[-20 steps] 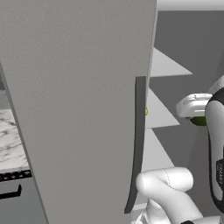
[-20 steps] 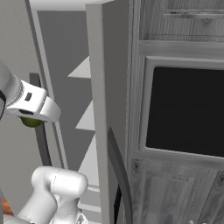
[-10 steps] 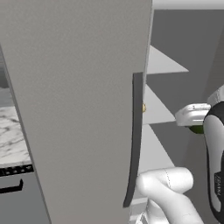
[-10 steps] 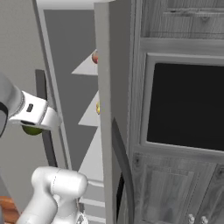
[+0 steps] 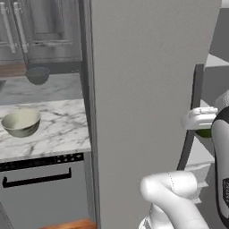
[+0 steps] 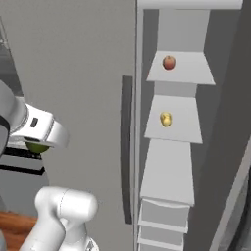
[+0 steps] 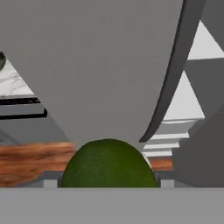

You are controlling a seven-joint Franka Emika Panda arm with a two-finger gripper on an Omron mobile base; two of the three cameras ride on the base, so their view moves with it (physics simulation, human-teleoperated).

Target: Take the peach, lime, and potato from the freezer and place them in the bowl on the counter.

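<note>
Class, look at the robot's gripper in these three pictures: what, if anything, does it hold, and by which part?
The gripper holds the lime, which sits between its fingers. Where on the fruit they grip cannot be told.

Obstacle: tall matte grey freezer door [image 5: 147, 89], standing shut between arm and white marble counter [image 5: 53, 129]. Open passage: white freezer shelves [image 6: 179, 68], front unobstructed.

Grey wood-grain wall cabinets [image 5: 40, 29] hang above a marble worktop [image 5: 53, 129]. Below it sits a grey dishwasher [image 5: 44, 192] with a black handle, on a reddish wooden floor [image 7: 30, 159].
</note>
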